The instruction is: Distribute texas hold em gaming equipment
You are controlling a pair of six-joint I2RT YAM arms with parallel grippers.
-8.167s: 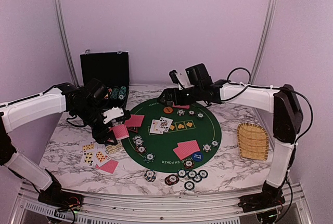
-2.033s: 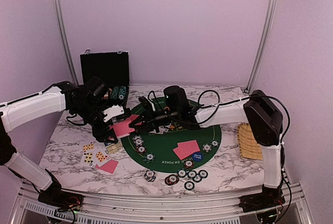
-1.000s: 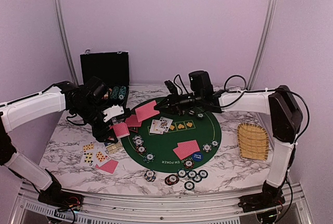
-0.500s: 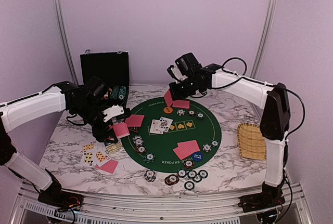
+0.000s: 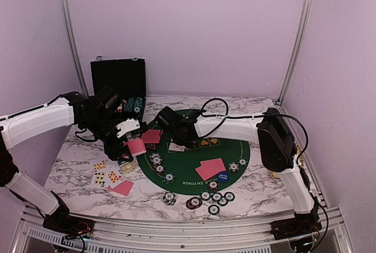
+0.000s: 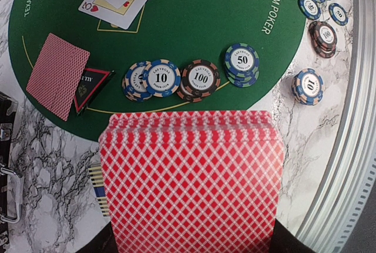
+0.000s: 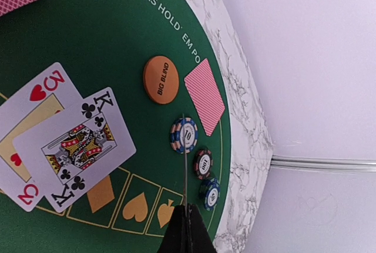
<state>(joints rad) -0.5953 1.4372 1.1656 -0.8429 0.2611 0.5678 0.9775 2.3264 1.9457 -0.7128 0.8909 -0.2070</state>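
My left gripper (image 5: pixel 130 141) hangs over the mat's left edge, shut on a deck of red-backed playing cards (image 6: pixel 191 182) that fills the lower left wrist view. Reaching left across the green mat (image 5: pixel 194 154), my right gripper (image 5: pixel 179 131) is shut on one card, seen edge-on (image 7: pixel 184 159) in the right wrist view. Beyond that card lie the orange Big Blind button (image 7: pixel 161 79), a face-down card (image 7: pixel 205 95) and three chips (image 7: pixel 203 164). Face-up king and three (image 7: pixel 73 141) lie mid-mat. Chips (image 6: pixel 201 80) and the triangular marker (image 6: pixel 91 85) sit beyond the deck.
The black chip case (image 5: pixel 117 80) stands open at the back left. Face-up cards (image 5: pixel 106 174) lie on the marble at the left. Chip stacks (image 5: pixel 208 197) line the mat's near edge beside a blue button (image 5: pixel 222 176) and two face-down cards (image 5: pixel 210 168).
The right arm has swung from the far edge of the mat down and left to its left-centre, its jaws still shut. The left arm and its deck have not moved.
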